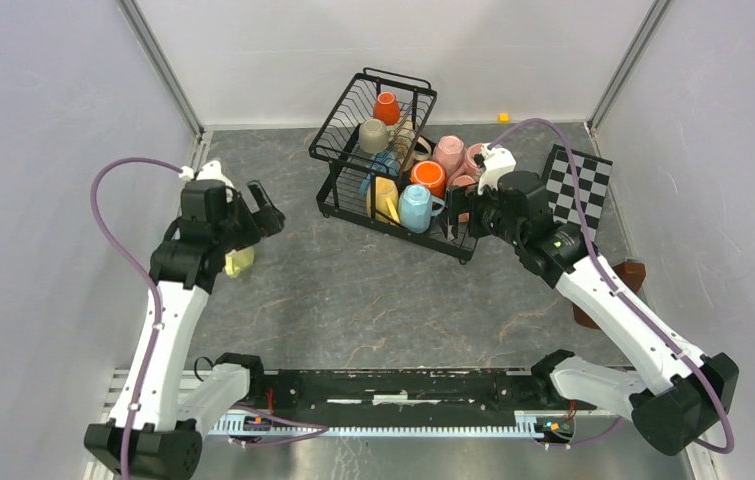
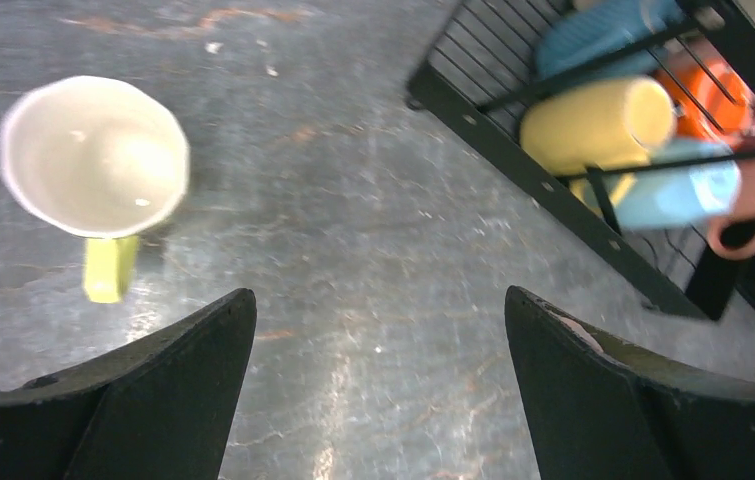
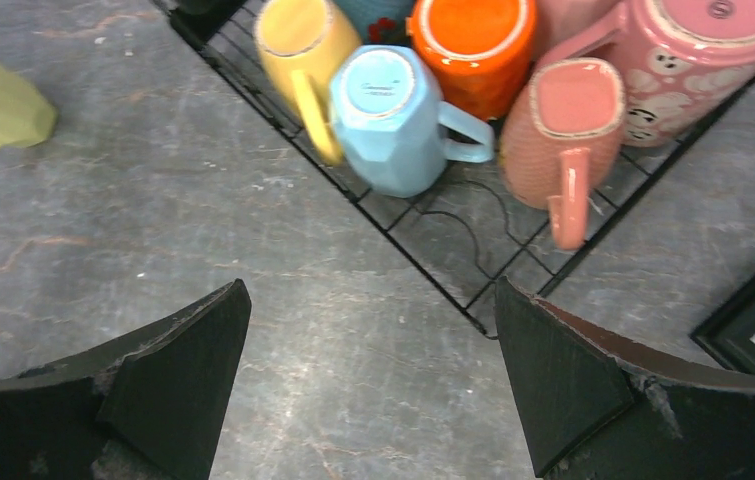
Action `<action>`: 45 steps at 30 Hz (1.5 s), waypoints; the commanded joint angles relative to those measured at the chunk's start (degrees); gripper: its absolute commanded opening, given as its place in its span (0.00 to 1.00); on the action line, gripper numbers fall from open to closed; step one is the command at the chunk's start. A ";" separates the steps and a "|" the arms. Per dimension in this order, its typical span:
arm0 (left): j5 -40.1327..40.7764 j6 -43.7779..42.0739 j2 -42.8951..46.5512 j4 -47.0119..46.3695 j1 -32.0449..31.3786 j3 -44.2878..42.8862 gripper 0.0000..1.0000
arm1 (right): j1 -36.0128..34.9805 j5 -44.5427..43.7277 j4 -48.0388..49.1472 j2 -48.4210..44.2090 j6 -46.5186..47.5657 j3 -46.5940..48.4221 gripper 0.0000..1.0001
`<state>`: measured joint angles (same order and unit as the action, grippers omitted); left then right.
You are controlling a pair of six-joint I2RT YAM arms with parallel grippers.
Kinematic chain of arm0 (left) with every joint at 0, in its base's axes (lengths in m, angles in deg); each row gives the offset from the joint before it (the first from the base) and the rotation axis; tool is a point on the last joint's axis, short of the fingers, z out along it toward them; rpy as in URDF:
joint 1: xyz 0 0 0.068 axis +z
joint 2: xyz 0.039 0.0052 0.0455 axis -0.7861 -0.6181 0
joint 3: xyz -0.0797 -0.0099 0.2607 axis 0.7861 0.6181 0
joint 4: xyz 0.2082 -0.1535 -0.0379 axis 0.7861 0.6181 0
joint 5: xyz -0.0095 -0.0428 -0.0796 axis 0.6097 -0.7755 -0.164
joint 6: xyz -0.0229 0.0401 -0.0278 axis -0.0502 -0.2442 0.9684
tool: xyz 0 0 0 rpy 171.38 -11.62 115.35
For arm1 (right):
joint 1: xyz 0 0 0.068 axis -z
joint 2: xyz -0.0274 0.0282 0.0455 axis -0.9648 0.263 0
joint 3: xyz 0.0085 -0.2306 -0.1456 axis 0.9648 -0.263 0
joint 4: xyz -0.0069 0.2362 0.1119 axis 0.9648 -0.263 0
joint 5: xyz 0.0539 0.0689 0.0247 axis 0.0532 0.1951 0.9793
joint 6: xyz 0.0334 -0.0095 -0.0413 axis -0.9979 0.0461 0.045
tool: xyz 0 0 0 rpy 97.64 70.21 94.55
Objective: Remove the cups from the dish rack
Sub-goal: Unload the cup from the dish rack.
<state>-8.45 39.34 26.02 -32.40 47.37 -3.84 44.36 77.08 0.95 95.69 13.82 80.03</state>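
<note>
The black wire dish rack (image 1: 336, 113) stands at the back centre of the table. It holds several cups: an orange one (image 1: 386, 107) and a beige one (image 1: 373, 135) in the upper basket, and yellow (image 1: 385, 198), light blue (image 1: 416, 207), orange (image 1: 428, 177) and pink (image 1: 449, 155) ones below. A pale yellow cup (image 1: 239, 262) stands upright on the table under my left arm, with its mouth (image 2: 93, 155) up. My left gripper (image 2: 378, 294) hangs open and empty to the right of it. My right gripper (image 3: 370, 284) is open and empty, just off the rack's near corner (image 3: 408, 240), facing the light blue cup (image 3: 393, 120).
A black-and-white checkered board (image 1: 578, 185) lies right of the rack. A brown object (image 1: 623, 285) sits by the right wall, partly behind my right arm. A small orange piece (image 1: 503, 117) lies at the back wall. Grey walls close in both sides.
</note>
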 commanded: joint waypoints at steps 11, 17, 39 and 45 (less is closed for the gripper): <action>-11.27 1.84 11.35 -1.56 -21.28 7.09 1.00 | 4.83 -6.95 7.32 6.21 7.98 -3.91 0.98; -10.07 1.99 10.10 -4.13 -28.85 7.74 1.00 | 8.34 -4.63 10.74 12.03 11.86 -4.48 0.98; -4.73 5.81 -0.09 -12.92 -42.76 6.75 1.00 | 12.74 -0.10 10.38 32.07 22.52 5.70 0.70; -3.38 6.75 0.23 -12.57 -42.77 7.17 1.00 | 12.75 -0.08 9.87 33.77 23.52 6.04 0.52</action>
<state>-13.96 43.54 26.07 -42.94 4.82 4.00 56.92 76.71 10.11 129.04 35.56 84.09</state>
